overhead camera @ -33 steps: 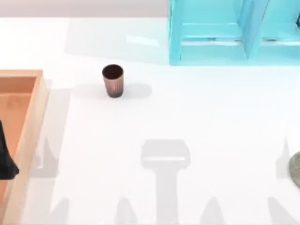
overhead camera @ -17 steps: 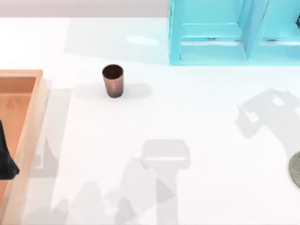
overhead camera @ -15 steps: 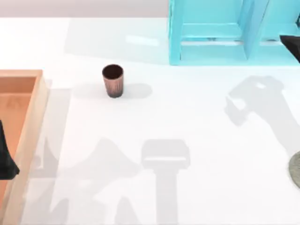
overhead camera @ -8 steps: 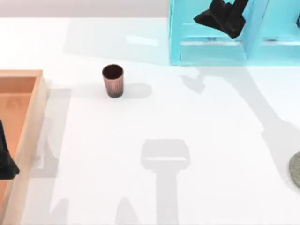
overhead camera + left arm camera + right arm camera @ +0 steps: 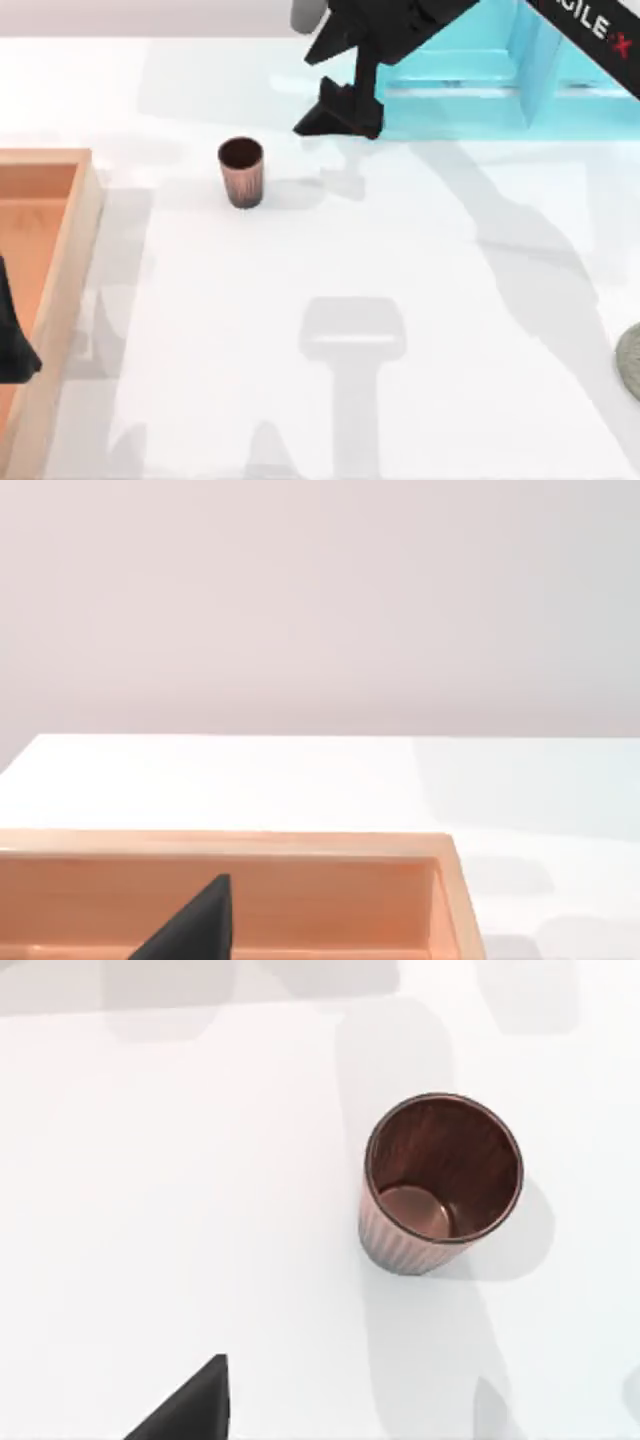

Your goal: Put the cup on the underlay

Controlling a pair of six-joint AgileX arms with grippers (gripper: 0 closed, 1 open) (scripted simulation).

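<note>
The cup (image 5: 241,172) is a small reddish-brown ribbed tumbler, standing upright on the white table left of centre. From above, the right wrist view looks into the cup (image 5: 440,1185) and shows its dark inside. My right arm reaches in from the back right. Its gripper (image 5: 338,118) hovers open, behind and to the right of the cup and apart from it. One of its fingertips (image 5: 195,1405) shows in the right wrist view. The grey-green underlay (image 5: 631,362) peeks in at the table's right edge. My left gripper (image 5: 12,345) is parked open over the tray.
A large orange wooden tray (image 5: 62,260) lies along the left side; the tray's rim (image 5: 300,845) also appears in the left wrist view. A cyan frame structure (image 5: 450,100) stands at the back right, under the right arm. White table lies between cup and underlay.
My right arm has swung in from the right edge across the back, and its gripper now hovers near the cup. The cup, the underlay and the left arm have not moved.
</note>
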